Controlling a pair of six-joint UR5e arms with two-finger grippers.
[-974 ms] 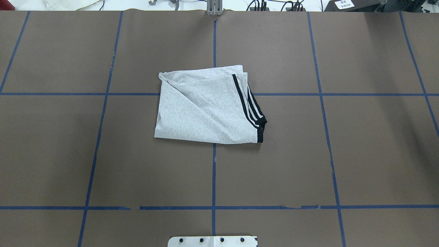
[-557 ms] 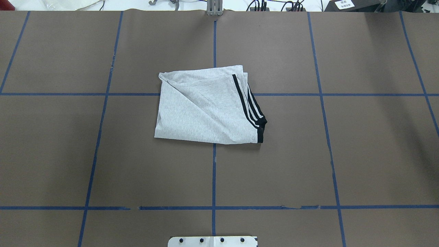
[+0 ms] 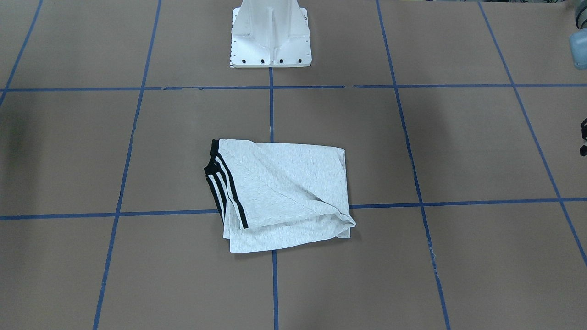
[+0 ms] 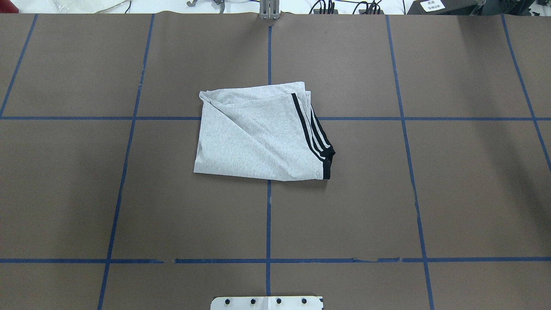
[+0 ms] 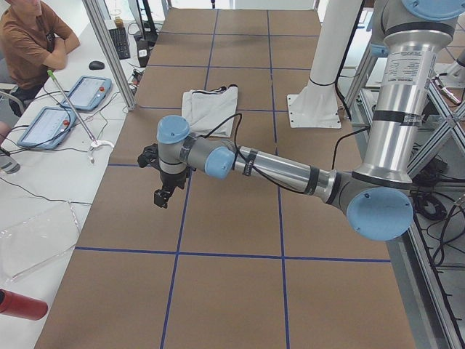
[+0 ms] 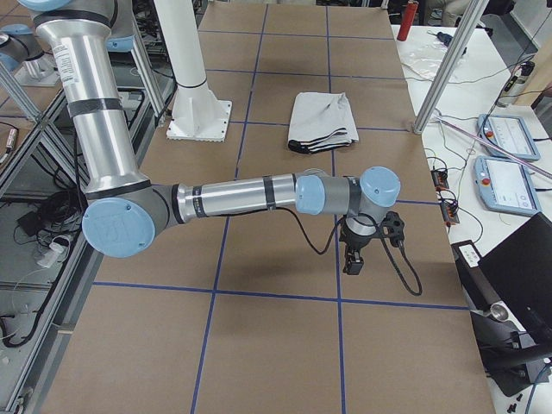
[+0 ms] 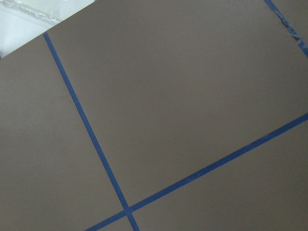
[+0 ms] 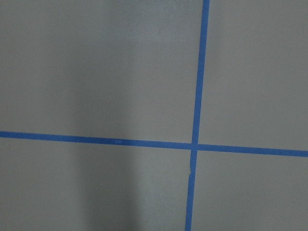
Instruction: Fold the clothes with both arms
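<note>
Front view: light heather-grey T-shirt with black stripes (image 3: 279,192) lies folded compact, middle of brown table (image 3: 458,146). Overhead: no arm over it. Left side view: black two-finger left gripper (image 5: 161,195) hangs well apart from it, opening cannot be told. Right side view: right gripper (image 6: 354,259) likewise. Folding looks done; next, likely just retreat

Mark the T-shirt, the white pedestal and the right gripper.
T-shirt (image 4: 258,133), overhead view, middle of the grey top layer.
white pedestal (image 3: 270,36), front-facing view, its upright front face.
right gripper (image 6: 353,266), right side view, between its fingertips.
</note>
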